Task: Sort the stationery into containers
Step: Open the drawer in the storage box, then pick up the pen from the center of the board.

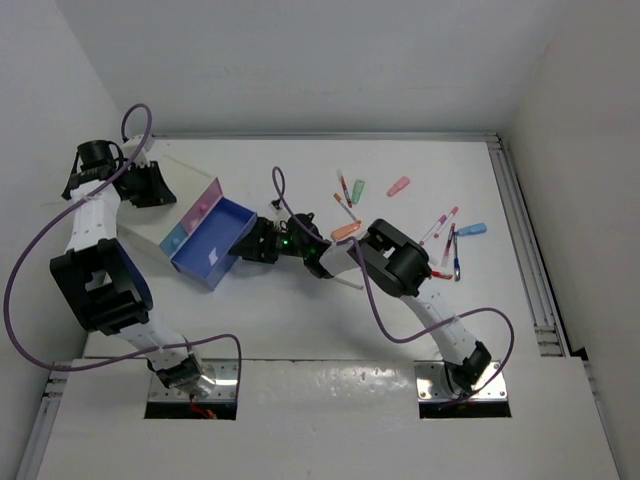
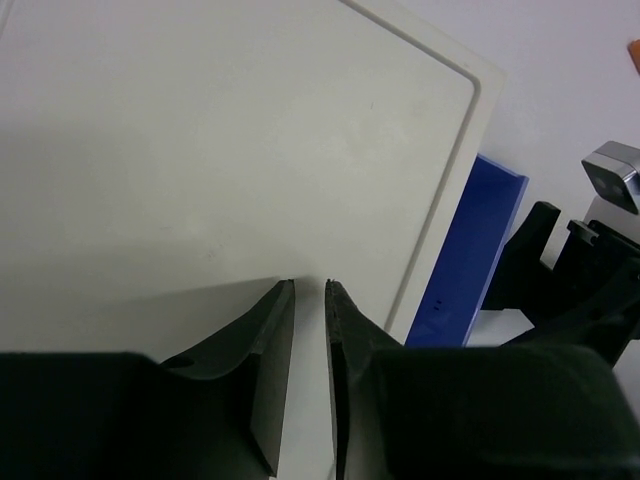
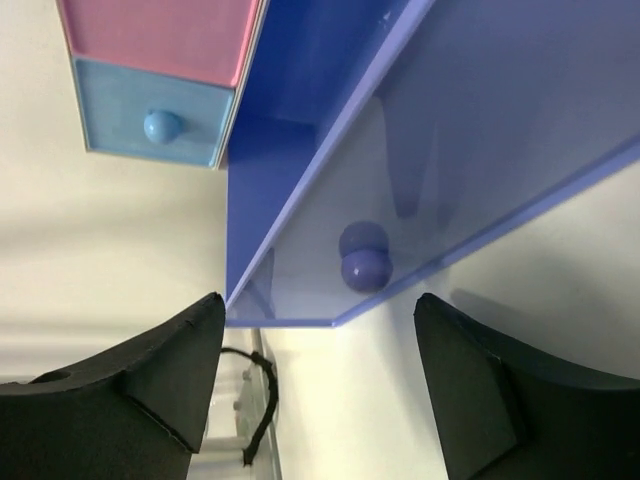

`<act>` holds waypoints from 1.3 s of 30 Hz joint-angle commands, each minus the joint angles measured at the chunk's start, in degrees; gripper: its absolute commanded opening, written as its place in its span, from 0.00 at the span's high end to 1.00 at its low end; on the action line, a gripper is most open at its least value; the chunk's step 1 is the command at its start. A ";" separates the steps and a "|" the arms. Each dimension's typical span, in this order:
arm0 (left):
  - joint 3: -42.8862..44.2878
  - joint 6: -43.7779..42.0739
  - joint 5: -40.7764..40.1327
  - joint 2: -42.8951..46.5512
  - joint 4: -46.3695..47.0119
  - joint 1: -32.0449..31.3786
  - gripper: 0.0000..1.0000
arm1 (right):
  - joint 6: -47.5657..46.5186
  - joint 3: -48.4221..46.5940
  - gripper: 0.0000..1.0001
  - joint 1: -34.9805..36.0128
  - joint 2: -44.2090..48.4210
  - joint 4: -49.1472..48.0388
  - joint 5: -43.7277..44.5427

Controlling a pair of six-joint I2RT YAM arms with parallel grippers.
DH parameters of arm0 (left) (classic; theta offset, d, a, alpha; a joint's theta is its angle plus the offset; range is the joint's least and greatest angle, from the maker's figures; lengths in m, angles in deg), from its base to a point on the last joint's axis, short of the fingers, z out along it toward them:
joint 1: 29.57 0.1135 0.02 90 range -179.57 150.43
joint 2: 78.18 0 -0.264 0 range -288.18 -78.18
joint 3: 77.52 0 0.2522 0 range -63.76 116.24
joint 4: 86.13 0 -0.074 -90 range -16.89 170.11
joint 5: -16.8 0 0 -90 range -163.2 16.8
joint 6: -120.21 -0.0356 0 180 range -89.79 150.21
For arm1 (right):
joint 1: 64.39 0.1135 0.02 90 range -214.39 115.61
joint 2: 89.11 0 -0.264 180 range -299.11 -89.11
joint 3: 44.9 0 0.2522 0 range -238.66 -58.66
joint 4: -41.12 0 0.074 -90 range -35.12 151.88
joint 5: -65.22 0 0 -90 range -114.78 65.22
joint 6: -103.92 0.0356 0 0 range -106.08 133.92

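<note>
White desk (image 1: 300, 330) filled the top view. The blue box (image 1: 212, 243) lay left of centre, with the pink box (image 1: 203, 203) touching its far-left side. The right fingers (image 1: 258, 240) sat at the blue box's right end. The left fingers (image 1: 150, 186) hung over the white cabinet's top, just left of the pink box. Pens (image 1: 345, 190), a green piece (image 1: 358, 190), a pink piece (image 1: 398, 186), an orange piece (image 1: 345, 230) and a light-blue piece (image 1: 472, 230) lay loose on the desk to the right, outside both boxes.

From the left wrist, the left fingers (image 2: 265, 360) stood almost closed, with only a thin slit between them, gripping nothing over the white cabinet's top. The blue box (image 2: 470, 260) showed at the right.

From the right wrist, the right fingers (image 3: 170, 370) were spread wide and gripped nothing. The end of the blue box (image 3: 480, 120) lay just ahead, between them. The pink box (image 3: 160, 40) sat beyond, to the left.
</note>
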 commanded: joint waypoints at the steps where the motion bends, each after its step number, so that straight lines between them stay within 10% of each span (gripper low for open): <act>1: -1.00 -1.90 -4.58 -4.34 -7.14 -1.04 0.73 | -1.62 1.70 0.24 -0.22 5.48 -3.53 -1.61; 16: 29.24 -1.45 -4.30 -3.28 -11.18 -14.74 0.39 | -23.49 16.82 0.25 -11.01 30.08 25.61 -12.67; 25: 14.14 -7.96 -7.73 5.94 -7.24 -25.73 0.39 | -53.54 14.54 0.38 -27.19 44.15 70.78 -8.23; 39: 1.82 -8.23 -7.56 11.40 -3.01 -30.49 0.39 | -88.34 16.89 0.64 -35.37 56.19 102.29 17.34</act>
